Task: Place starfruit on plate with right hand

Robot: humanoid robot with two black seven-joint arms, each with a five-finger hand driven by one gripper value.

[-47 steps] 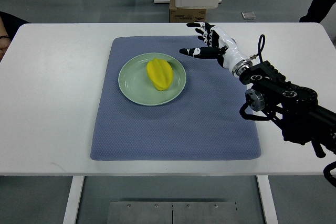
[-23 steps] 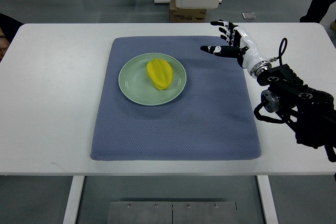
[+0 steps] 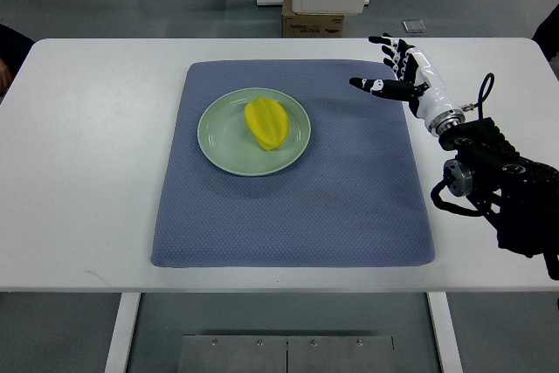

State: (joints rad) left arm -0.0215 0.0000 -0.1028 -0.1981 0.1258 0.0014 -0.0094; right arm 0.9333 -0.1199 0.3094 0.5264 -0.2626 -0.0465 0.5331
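A yellow starfruit [image 3: 266, 122] lies on a pale green plate [image 3: 220, 148] on the left half of a blue-grey mat [image 3: 297, 207]. My right hand [image 3: 395, 67] is open and empty, fingers spread, over the mat's far right corner, well to the right of the plate. Its black arm [image 3: 498, 181] comes in from the right edge. The left arm is out of view.
The mat lies on a white table [image 3: 79, 172]. Beyond the far edge are a cardboard box [image 3: 313, 20] under a white unit and a small flat object [image 3: 413, 26] on the floor. A person's dark sleeve [image 3: 10, 41] shows at the left edge.
My right hand has drawn back to the right, away from the plate, with its fingers open. The starfruit stays on the plate.
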